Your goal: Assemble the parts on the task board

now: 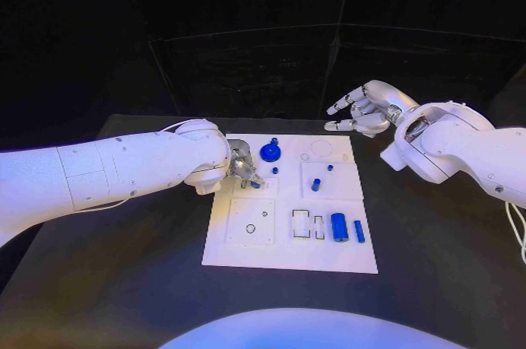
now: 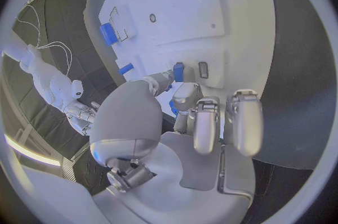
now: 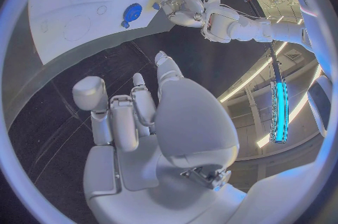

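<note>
The white task board (image 1: 329,254) lies mid-table. My left hand (image 1: 241,172) is low over its left half, and its thumb and a finger pinch a small blue part (image 2: 178,71) beside a small slot (image 2: 203,70). My right hand (image 1: 362,109) hangs raised beyond the board's far right corner, fingers apart and empty. A round blue part (image 1: 270,151) sits near the far edge. A blue peg (image 1: 315,185) stands mid-board. A blue cylinder (image 1: 340,226) and a slim blue bar (image 1: 359,231) lie at the near right.
Rectangular recesses (image 1: 300,223) lie left of the cylinder, and a raised square plate (image 1: 251,221) with a hole fills the near left. The right wrist view shows the board (image 3: 70,10), the round part (image 3: 132,12) and my left hand (image 3: 182,4). Black table (image 1: 438,242) surrounds the board.
</note>
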Tool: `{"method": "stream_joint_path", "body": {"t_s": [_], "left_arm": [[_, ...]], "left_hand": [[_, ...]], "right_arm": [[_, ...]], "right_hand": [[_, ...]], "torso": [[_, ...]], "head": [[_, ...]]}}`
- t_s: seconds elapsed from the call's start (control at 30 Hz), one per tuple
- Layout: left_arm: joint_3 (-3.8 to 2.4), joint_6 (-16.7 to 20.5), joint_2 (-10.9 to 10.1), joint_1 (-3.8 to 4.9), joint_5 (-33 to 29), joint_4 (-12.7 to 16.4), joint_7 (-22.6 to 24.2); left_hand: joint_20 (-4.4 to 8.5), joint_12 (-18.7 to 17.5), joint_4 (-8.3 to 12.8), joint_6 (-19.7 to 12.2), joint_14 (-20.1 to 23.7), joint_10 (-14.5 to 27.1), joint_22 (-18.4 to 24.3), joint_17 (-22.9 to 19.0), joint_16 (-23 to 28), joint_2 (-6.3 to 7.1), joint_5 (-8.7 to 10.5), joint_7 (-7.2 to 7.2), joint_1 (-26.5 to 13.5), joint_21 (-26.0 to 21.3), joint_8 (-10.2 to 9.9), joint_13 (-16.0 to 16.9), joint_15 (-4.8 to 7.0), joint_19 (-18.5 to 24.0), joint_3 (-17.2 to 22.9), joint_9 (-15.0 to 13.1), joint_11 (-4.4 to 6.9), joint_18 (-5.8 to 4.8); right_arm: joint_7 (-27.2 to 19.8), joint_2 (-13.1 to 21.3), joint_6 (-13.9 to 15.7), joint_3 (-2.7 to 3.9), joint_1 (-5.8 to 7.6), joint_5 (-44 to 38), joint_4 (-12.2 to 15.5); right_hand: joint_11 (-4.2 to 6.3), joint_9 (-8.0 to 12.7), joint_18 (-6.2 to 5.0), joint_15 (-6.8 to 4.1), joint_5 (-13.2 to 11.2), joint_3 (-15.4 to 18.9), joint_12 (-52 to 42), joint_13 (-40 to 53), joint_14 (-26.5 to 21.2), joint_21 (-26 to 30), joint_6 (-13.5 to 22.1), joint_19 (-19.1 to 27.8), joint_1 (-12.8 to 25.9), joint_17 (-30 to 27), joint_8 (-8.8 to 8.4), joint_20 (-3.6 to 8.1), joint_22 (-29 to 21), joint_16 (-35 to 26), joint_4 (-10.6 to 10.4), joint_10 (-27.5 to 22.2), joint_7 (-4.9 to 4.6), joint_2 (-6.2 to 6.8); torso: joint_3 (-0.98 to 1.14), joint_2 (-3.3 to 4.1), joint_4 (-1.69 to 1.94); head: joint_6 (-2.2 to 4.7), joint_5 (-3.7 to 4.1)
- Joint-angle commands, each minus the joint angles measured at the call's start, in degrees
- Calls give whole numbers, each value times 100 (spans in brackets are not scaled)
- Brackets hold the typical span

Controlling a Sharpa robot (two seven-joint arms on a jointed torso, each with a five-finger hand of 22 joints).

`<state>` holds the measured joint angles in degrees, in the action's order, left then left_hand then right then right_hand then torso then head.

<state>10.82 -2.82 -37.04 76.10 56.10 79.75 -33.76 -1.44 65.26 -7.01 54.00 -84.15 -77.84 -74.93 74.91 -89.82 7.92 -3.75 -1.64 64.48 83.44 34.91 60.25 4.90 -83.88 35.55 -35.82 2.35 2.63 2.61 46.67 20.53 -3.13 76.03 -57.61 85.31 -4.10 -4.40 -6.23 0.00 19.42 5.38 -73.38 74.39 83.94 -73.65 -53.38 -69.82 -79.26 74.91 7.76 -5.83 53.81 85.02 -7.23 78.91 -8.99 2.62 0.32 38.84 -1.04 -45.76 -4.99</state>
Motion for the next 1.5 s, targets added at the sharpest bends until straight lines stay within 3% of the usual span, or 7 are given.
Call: {"method": "stream_joint_path", "body": {"t_s": [0.03, 0.33, 0.87, 1.3, 1.5], "left_arm": [[14, -210, 27, -15, 5, -27, -74], [14, -275, 91, -11, -19, -108, -81], [13, -299, 165, -8, -63, -221, -82], [12, -292, 215, -4, -67, -299, -94], [12, -248, 210, -3, -67, -325, -101]], "left_hand": [[34, 42, 262, 63, -585, -53, -585, 1509, -18, -41, -36, 2, -137, -13, 14, 16, 44, -190, 327, 13, -1, -33], [49, 82, 141, 133, -585, -76, -598, 1509, -18, -77, -30, 18, -389, -10, 2, 60, 57, -197, 219, 23, 12, -36], [58, 142, -63, 227, -585, -112, -630, 1509, -18, -131, -22, 28, -729, 4, -19, 128, 64, -213, 22, 37, 19, -43], [64, 162, -221, 308, -585, -133, -657, 1509, -18, -139, -14, 40, -935, 16, -31, 152, 70, -225, -267, 43, 27, -48], [64, 167, -388, 357, -585, -142, -664, 1509, -18, -80, -3, 37, -1128, 14, -39, 163, 69, -226, -632, 46, 25, -49]], "right_arm": [[-14, -2, -24, 5, 14, -7, 9], [7, 11, -45, 5, 14, -7, 9], [4, 3, -49, 5, 14, -7, 6], [5, -5, -48, 5, 14, -7, 10], [6, -5, -44, 5, 14, -7, 11]], "right_hand": [[35, 7, -83, -49, 16, 36, 13, -4, 369, 29, 3, 32, -5, 446, 26, 4, -5, -33, -14, -12, 25, -64], [34, 8, -92, -49, 15, 42, 21, -12, 358, 53, 4, 58, 3, 395, 30, 4, -54, -59, -25, -17, 25, -74], [34, 8, -94, -49, 15, 43, 22, -13, 356, 59, 4, 65, 4, 388, 31, 4, -67, -63, -27, -18, 25, -75], [33, 9, -99, -48, 12, 56, 38, -28, 351, 74, 8, 78, 14, 369, 34, 5, -92, -75, -39, -30, 24, -78], [32, 11, -101, -48, 5, 66, 42, -31, 349, 83, 14, 85, 20, 362, 34, 5, -106, -81, -47, -33, 23, -77]], "torso": [[3, 0, 2], [-4, -1, -10], [-1, 1, 2], [0, -2, 3], [-1, -1, 8]], "head": [[-5, 5], [-6, 7], [-18, 30], [-29, 46], [-19, 49]]}}
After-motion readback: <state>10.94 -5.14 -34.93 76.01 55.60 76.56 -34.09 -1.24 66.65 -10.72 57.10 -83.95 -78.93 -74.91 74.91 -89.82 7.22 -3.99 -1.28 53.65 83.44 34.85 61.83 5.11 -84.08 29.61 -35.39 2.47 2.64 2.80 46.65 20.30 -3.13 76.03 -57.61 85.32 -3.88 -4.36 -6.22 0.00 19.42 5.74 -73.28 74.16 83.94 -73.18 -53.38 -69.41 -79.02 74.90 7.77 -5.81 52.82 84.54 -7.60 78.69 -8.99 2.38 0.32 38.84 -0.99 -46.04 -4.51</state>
